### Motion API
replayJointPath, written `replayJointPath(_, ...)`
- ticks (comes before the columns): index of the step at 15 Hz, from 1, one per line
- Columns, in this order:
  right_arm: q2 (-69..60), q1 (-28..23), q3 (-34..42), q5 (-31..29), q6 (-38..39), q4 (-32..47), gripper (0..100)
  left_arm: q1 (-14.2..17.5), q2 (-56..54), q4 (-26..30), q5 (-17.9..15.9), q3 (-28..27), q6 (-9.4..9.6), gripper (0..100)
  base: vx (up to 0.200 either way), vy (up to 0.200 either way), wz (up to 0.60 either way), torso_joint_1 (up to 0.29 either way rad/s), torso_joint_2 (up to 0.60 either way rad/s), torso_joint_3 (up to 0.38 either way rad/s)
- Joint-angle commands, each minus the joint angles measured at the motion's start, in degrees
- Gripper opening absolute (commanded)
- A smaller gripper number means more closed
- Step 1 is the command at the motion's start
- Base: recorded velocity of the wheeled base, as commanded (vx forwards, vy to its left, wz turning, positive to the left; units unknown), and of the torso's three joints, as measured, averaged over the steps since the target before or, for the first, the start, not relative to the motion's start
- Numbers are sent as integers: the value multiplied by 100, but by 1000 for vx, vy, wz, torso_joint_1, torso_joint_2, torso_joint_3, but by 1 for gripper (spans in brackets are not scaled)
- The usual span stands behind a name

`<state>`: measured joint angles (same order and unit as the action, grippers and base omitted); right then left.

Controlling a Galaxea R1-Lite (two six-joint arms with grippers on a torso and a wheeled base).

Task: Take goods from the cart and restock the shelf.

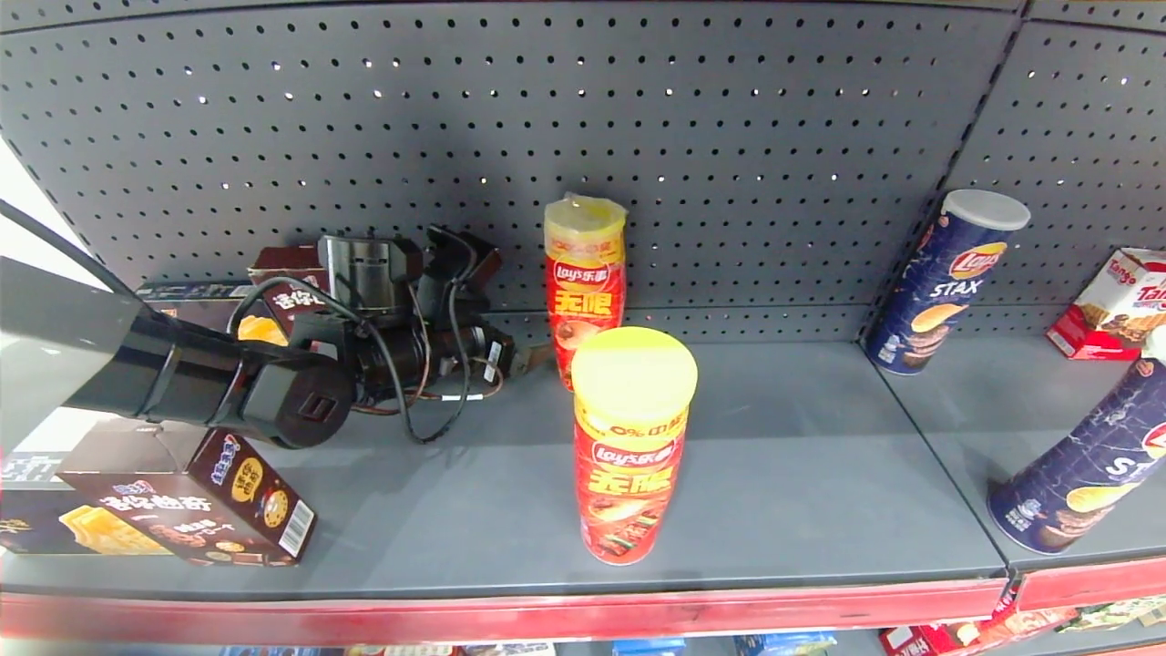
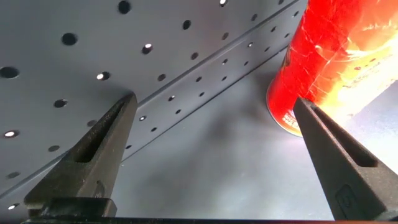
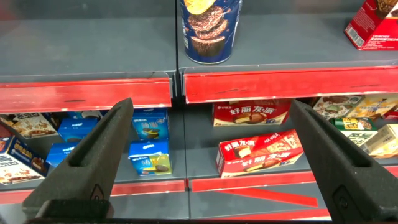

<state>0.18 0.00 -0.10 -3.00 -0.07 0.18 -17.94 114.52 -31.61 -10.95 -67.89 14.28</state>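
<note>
Found the left gripper [image 2: 214,99] low over the grey shelf [image 1: 802,474], spread wide and holding nothing, just left of the far red chip can [image 1: 585,273], which stood against the pegboard [image 1: 455,137]. Saw a second red chip can [image 1: 630,446] upright nearer the front edge, apart from the first. Noted two blue chip cans [image 1: 943,282] upright at right and a brown box [image 1: 196,497] at near left. Found the right gripper [image 3: 211,102] equally wide and empty, facing the lower shelves [image 3: 261,183].
</note>
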Motion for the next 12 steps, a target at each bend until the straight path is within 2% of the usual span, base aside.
replayJointPath(1, 8, 0, 1, 1, -1, -1, 100, -25, 9, 6, -4, -31, -4, 100, 0, 0, 0, 0, 0, 0)
replayJointPath(7, 8, 0, 1, 1, -1, -1, 100, -60, 44, -21, 5, -67, 5, 100, 0, 0, 0, 0, 0, 0)
replayJointPath(10, 8, 0, 1, 1, -1, -1, 100, -7, -175, -302, 14, -49, 40, 100, 0, 0, 0, 0, 0, 0)
replayJointPath(11, 8, 0, 1, 1, -1, -1, 100, -34, -307, -390, 75, -84, -4, 100, 0, 0, 0, 0, 0, 0)
replayJointPath(12, 8, 0, 1, 1, -1, -1, 100, -69, -483, -407, 251, -154, 31, 100, 0, 0, 0, 0, 0, 0)
